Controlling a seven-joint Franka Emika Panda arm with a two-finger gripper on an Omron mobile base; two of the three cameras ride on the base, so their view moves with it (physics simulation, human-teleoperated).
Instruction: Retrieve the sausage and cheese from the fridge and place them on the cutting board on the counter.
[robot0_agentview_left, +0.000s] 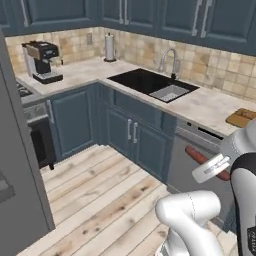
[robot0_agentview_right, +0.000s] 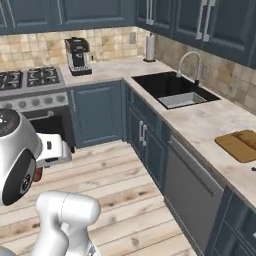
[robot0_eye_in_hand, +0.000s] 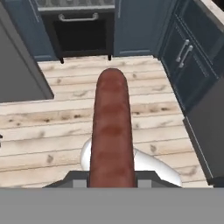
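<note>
Out over the wooden floor (robot0_agentview_left: 100, 200), short of the long beige marbled counter (robot0_agentview_left: 200, 102), the arm's white hand hangs with its gripper (robot0_agentview_left: 212, 167) partly cut off by the robot's own wrist in the left base view. In the hand view the finger tips (robot0_eye_in_hand: 148, 177) are barely visible, just grey slivers either side of the thin dark red-brown sausage (robot0_eye_in_hand: 111, 131). The fingers are pinching that sausage, narrow gap, meat running straight out from between them. From the left base view it pokes out either side of the hand, in front of the grey dishwasher front (robot0_agentview_left: 187, 165). The flat brown wooden cutting board (robot0_agentview_right: 241, 145) lies on the counter, right of the black sink (robot0_agentview_right: 172, 87), clipped by the frame edge.
</note>
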